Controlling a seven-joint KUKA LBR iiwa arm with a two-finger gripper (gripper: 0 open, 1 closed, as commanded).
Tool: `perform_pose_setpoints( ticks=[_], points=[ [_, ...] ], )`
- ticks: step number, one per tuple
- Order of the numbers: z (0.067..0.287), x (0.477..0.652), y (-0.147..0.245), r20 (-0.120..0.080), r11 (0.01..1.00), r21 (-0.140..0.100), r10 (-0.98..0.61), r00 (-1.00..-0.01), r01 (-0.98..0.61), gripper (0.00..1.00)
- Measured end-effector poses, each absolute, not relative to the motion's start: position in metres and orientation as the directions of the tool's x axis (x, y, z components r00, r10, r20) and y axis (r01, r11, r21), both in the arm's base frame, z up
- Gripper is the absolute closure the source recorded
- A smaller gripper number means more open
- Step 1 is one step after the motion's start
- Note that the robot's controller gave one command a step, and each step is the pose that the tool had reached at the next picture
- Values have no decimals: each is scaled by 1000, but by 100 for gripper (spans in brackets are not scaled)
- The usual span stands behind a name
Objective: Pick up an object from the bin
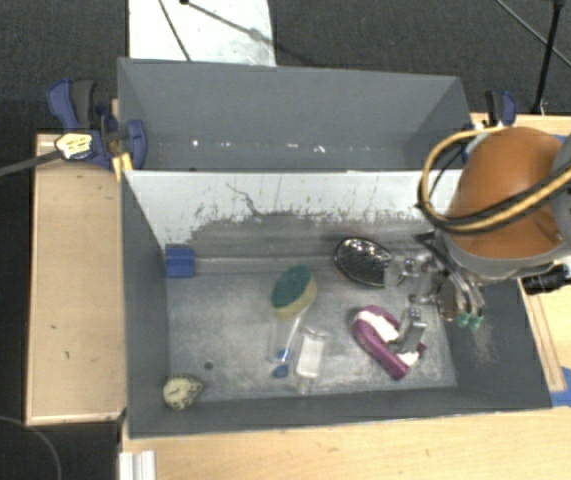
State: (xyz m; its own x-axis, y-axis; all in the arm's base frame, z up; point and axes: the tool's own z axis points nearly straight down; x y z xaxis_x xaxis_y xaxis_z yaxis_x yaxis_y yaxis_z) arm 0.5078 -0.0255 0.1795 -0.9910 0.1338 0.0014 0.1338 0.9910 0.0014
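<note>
At the lower right of the bin (285, 108), the tool (415, 338) was down at a purple-white object (370, 336); whether it was spread or closed, I could not tell.

Robotics lab, grey metal bin (285, 118), cabled robot arm (505, 193)

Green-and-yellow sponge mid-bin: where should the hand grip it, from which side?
Across its narrower width, from straight above. The sponge lies flat, green side up, with bare bin floor along both long sides. The clear plastic piece crowds its front end, so a lengthwise grip looks worse.
</note>
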Motion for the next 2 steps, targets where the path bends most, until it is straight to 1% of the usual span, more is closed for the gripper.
perform_pose_setpoints(
  ticks=[1, 2],
  points=[
    [77, 507, -59, 7, 971, 0, 237, -971, 237, 0],
    [80, 508, -58, 2, 973, 0, 231, -973, 231, 100]
  ],
)
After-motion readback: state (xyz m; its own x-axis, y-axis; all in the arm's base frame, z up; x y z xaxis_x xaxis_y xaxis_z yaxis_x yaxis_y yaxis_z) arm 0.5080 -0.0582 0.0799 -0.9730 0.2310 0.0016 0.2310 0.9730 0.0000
